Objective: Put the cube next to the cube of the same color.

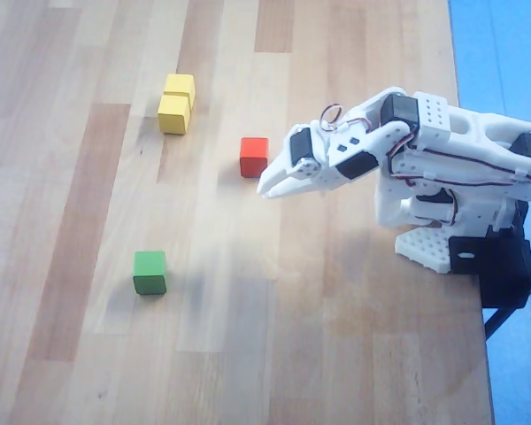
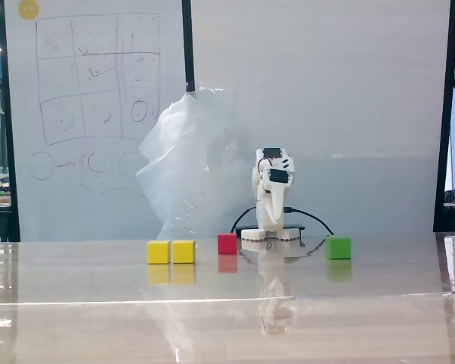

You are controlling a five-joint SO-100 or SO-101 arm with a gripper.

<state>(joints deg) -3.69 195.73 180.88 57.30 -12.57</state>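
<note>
The red cube [image 1: 254,157] sits just beside the hand [image 1: 267,188]; open worktop [image 1: 88,354] surrounds the green cube [image 1: 150,272].

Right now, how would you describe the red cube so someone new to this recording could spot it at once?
In the overhead view, start at the white robot arm on the right side of the wooden table and follow it to its fingers. The red cube sits alone just beyond them. It is the only red block; the two yellow cubes touch each other farther off, and the green cube lies apart.
</note>
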